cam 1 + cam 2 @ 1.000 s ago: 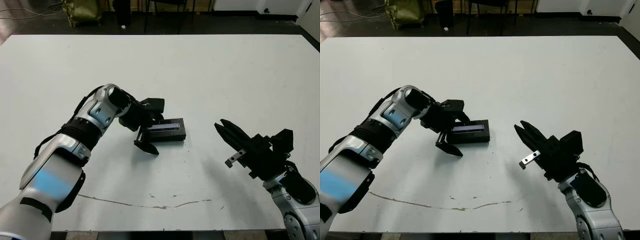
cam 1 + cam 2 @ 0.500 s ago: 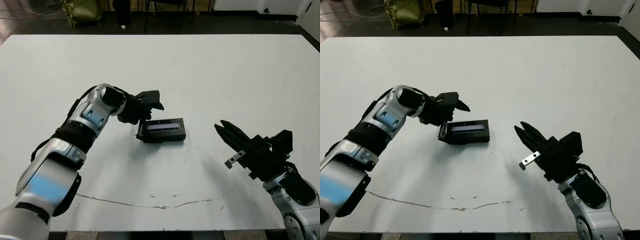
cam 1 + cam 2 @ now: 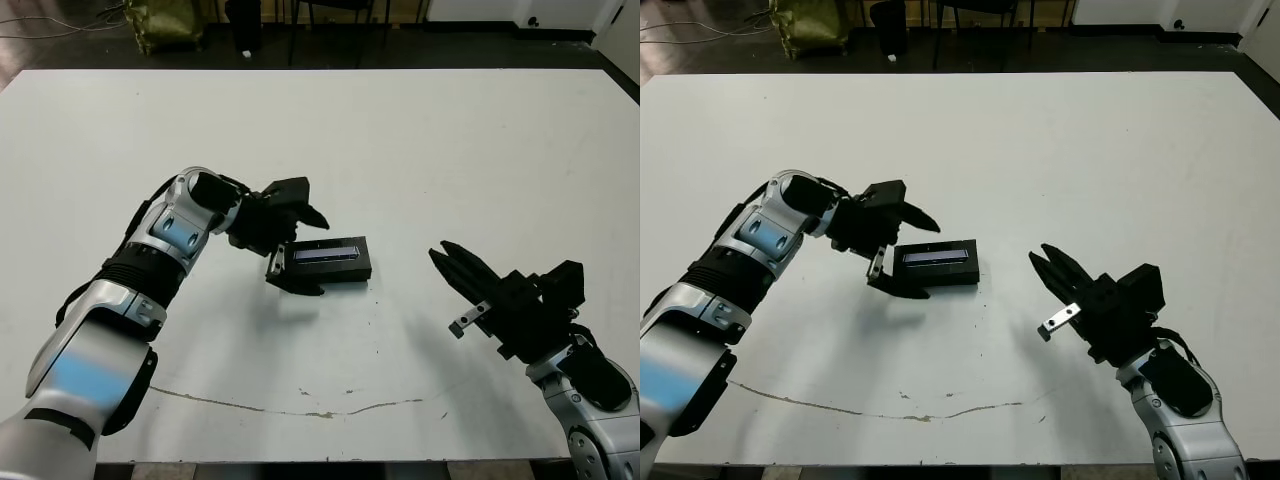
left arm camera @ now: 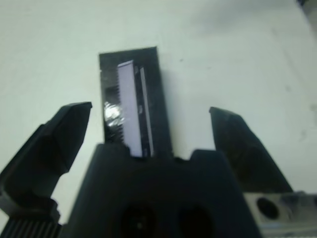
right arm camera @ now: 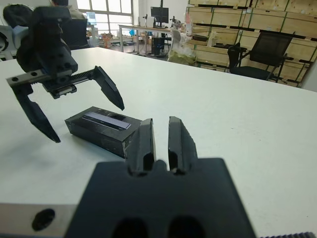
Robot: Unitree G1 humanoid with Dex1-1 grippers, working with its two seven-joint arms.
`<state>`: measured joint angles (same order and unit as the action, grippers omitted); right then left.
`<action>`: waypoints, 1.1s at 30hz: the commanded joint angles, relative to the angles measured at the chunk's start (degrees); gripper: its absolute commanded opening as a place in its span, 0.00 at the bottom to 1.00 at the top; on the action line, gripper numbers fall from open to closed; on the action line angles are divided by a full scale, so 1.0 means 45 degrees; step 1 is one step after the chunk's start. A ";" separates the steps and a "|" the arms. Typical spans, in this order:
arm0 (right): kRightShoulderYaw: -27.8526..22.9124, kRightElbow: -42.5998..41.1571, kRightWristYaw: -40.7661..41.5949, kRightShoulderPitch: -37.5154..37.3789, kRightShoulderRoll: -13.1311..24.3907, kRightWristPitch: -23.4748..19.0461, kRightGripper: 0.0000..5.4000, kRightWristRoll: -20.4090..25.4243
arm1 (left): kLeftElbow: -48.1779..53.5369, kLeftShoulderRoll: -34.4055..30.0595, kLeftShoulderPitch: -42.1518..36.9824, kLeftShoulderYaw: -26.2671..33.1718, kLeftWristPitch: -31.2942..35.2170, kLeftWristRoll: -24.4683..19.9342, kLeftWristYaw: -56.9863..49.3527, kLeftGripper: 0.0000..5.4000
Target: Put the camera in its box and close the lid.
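Lid on, left gripper backing off

Lid (image 3: 329, 250) seated flat on the box (image 3: 345, 270), grey strip up, both resting on the white table (image 3: 420, 150). Camera not visible anywhere in the open; judged to be inside already, though not confirmable from these views.

Left gripper (image 3: 303, 247) released and spread wide, holding nothing. One finger is off the far long side of the closed box, the other hangs just off the side toward the robot; from the right wrist view both black fingertips (image 5: 113, 92) appear clear of the lid, hovering rather than pressing. Straight ahead of it in its own wrist view, the box lies lengthwise between the open fingers, just beyond the palm.

A second ago sat lower and closer in, fingers down around the near end; half a second ago had lifted and rolled upward. Now turned back to face along the box, still open. Box and lid unmoved throughout.

Right gripper (image 3: 449, 261) clenched, fingers together with only a slit between, empty, well apart from the box on its far side. No change in it.

Reading: closing step looks done or nearly so. Possibly one last check or press on the lid's near end; otherwise nothing left but withdrawing.
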<state>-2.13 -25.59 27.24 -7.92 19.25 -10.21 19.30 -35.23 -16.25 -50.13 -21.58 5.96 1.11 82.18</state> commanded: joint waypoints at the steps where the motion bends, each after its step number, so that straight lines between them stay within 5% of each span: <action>1: -0.0027 0.0207 0.0009 -0.0142 -0.0056 0.0076 0.00 0.0015 | 0.0718 -0.0371 0.0384 0.0020 0.0243 -0.0154 0.0090 1.00; 10: -0.0026 0.0257 0.0072 -0.0085 -0.0058 -0.0030 0.00 0.0130 | 0.2206 -0.0594 0.1314 0.0716 0.0549 -0.0865 -0.1046 1.00; 18: -0.0006 0.0233 0.0076 -0.0141 -0.0106 0.0006 0.00 0.0210 | 0.5871 0.0306 0.4144 0.2716 0.1916 -0.1359 -0.6676 0.98; 24: -0.0037 0.0303 0.0137 -0.0125 -0.0143 0.0027 0.00 0.0296 | 0.9817 0.2381 0.7285 0.3325 0.3366 -0.1137 -1.1998 0.74; 33: 0.0073 0.0227 -0.0059 -0.0071 -0.0185 -0.0023 0.00 0.0101 | 1.3085 0.3205 0.9061 0.2540 0.6539 -0.1115 -1.4626 0.33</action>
<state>-1.96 -24.82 27.32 -7.77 18.43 -10.24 20.30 23.06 -2.00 -10.42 -9.64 33.31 -4.01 17.49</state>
